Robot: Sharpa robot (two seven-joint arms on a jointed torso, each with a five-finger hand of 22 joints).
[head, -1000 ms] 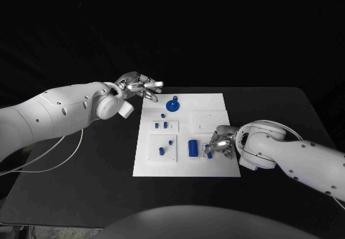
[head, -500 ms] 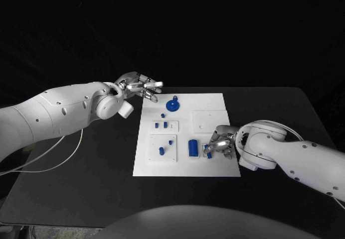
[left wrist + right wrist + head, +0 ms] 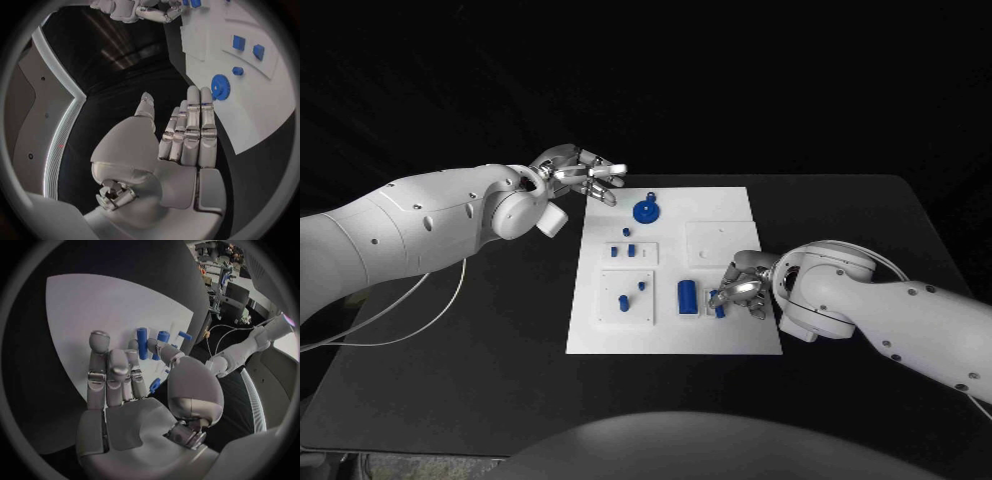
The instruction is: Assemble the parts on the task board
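Barely anything moves over this last second. The right arm's white forearm [image 3: 877, 310] swells a touch and its upper edge sits slightly higher beside the task board [image 3: 675, 340], while the right hand [image 3: 740, 290] remains on the small blue piece [image 3: 720, 303] at the board's right side. The left hand [image 3: 581, 175] and the blue parts sit as before.

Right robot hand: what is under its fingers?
The right robot hand lies over the task board beside a blue cylinder. A small blue part shows between its fingers; whether it's gripped is hidden.
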